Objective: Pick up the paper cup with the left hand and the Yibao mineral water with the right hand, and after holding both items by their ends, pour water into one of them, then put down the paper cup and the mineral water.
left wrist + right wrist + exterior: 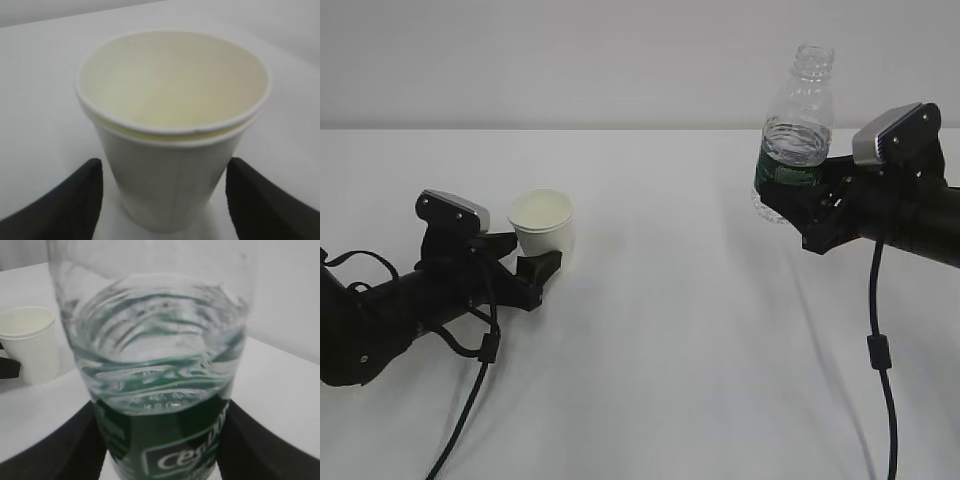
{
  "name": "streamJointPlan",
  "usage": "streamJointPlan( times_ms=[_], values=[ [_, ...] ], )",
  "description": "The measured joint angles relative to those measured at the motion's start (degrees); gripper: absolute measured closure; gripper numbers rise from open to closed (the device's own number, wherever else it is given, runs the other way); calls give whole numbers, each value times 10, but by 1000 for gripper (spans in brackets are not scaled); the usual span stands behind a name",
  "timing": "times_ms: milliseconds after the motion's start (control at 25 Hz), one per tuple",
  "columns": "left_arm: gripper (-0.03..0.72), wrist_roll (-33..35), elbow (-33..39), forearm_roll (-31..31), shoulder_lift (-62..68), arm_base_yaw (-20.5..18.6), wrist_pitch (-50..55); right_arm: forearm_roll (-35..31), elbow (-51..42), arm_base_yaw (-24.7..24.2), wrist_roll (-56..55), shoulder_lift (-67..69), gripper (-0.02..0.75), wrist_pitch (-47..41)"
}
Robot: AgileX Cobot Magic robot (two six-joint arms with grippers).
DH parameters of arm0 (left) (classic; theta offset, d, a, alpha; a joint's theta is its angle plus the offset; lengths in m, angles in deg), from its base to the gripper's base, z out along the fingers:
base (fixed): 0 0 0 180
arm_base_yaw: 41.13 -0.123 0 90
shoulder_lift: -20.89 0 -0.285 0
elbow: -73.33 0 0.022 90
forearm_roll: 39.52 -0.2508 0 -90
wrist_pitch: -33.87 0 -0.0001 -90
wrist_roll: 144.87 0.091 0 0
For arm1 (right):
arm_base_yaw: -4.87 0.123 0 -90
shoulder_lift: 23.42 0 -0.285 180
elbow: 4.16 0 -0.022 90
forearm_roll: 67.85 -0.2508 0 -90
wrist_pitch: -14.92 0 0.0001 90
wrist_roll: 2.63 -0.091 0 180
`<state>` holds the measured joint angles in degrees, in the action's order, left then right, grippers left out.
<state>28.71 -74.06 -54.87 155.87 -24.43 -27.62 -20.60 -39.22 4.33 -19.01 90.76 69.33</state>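
Paper cup (543,222), white, cream inside, upright on the white table (660,330) at left, flanked low by the left gripper (525,262) with jaws spread, contact not discernible; Yibao mineral water (794,125), capless, green-labelled, part-filled, held upright above the table at right, right gripper (790,195) clamped around its label band.

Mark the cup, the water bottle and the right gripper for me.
cup (544,226), exterior view, on its white side wall below the rim.
water bottle (800,118), exterior view, on the clear body above the green label.
right gripper (160,440), right wrist view, midway between its fingertips, over the bottle's green label.
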Motion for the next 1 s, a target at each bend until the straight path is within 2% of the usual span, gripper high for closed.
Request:
streamJointPlan(
  times_ms=[1000],
  values=[
    [149, -8, -48, -20, 22, 0, 23, 8, 0, 0, 0, 0, 279, 0]
  ],
)
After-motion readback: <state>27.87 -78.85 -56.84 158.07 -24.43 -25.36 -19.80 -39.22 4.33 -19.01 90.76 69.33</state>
